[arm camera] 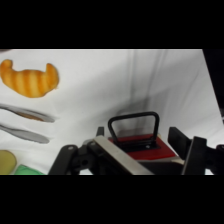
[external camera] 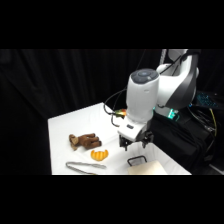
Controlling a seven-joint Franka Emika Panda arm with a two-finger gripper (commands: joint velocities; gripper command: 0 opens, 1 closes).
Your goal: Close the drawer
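Two views, one fixed, one on the wrist.
Side camera looks down across the table (external camera: 65,125); wrist camera sits close above it; both show the drawer (external camera: 145,167) handle (arm camera: 134,131).

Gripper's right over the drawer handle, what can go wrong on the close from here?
1. The gripper hangs just above the dark handle; a straight descent may strike the loop instead of pushing the drawer front.
2. The drawer sits at the table edge nearest the camera; an off-centre push might skew or slide the box.
3. Tongs and the toy croissant lie nearby; a wide sweep may knock them.
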